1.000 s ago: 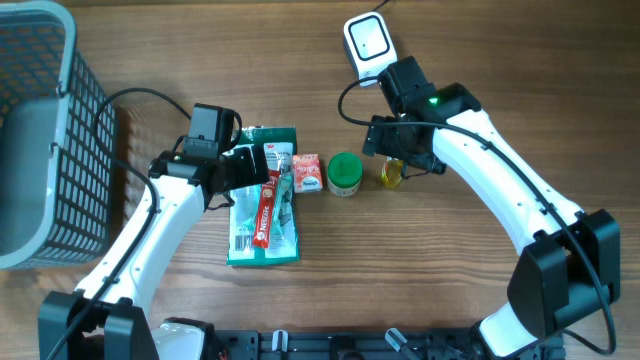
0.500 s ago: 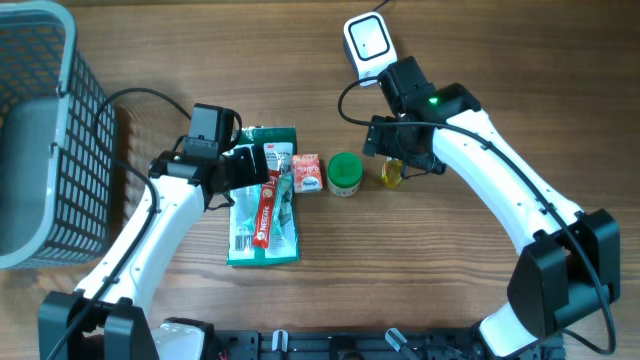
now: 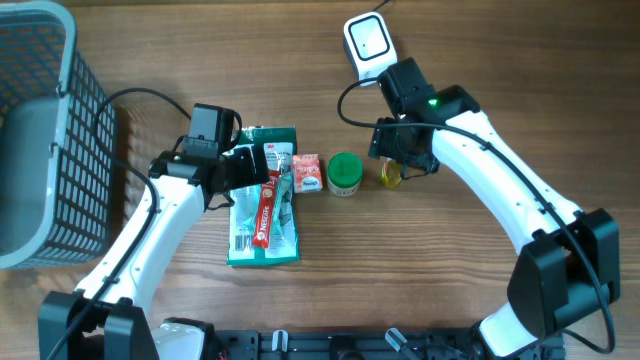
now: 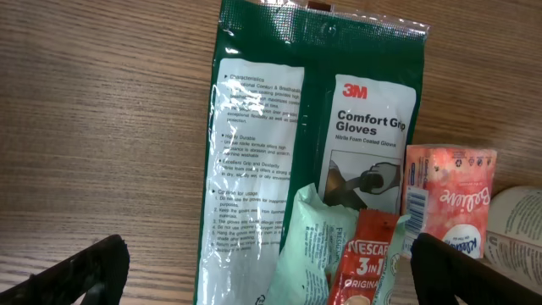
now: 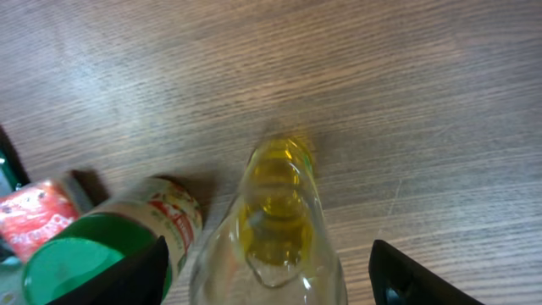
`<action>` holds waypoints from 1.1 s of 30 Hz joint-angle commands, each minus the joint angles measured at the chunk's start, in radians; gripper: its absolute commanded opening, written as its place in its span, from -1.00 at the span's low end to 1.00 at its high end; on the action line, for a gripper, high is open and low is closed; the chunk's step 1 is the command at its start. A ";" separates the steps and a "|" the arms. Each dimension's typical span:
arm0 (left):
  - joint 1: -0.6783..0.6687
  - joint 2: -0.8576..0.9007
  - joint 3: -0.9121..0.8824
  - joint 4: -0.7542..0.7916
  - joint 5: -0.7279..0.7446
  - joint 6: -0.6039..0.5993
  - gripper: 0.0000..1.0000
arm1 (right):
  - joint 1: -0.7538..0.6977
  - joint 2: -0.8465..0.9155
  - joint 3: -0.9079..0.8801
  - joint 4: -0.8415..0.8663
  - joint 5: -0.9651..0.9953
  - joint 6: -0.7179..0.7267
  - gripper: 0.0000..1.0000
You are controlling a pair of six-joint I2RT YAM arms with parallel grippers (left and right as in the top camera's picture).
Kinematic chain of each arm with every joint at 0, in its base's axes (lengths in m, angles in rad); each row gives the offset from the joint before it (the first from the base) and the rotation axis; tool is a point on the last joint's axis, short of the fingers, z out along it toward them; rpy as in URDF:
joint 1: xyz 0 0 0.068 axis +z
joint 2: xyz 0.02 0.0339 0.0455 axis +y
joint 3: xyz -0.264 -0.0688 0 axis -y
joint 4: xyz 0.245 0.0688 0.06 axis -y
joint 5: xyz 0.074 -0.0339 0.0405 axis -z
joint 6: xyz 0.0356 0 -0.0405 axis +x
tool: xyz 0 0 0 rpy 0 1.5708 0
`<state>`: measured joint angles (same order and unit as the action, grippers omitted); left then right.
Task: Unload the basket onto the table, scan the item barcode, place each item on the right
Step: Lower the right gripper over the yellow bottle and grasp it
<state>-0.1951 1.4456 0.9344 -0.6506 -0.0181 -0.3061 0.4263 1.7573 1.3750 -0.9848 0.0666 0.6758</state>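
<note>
Though clear, bottle yellow inside

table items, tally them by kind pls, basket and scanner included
packs and sachets: 4 (glove pack, pale green pouch, red coffee sachet, tissue pack)
jars and bottles: 2 (green-lidded jar, yellow bottle)
basket: 1
white scanner: 1
total: 8

From my left wrist I see the left gripper spread wide over a green 3M glove pack flat on the wooden table, a red Nescafé sachet and pale green packet lying on it, a pink tissue pack at its right edge.
</note>
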 commanded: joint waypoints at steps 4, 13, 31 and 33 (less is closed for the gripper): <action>0.002 -0.017 0.017 0.000 -0.010 -0.013 1.00 | 0.000 0.017 -0.061 0.032 -0.009 -0.013 0.40; 0.002 -0.017 0.017 0.000 -0.010 -0.013 1.00 | 0.000 0.006 -0.061 0.071 0.017 -0.022 0.47; 0.002 -0.017 0.017 0.000 -0.010 -0.013 1.00 | 0.000 -0.045 -0.056 0.049 0.016 -0.073 0.43; 0.002 -0.017 0.017 0.000 -0.010 -0.013 1.00 | 0.000 -0.044 -0.059 0.048 0.013 -0.071 0.43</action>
<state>-0.1951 1.4456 0.9344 -0.6506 -0.0181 -0.3061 0.4263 1.7035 1.3296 -0.9360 0.0711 0.6212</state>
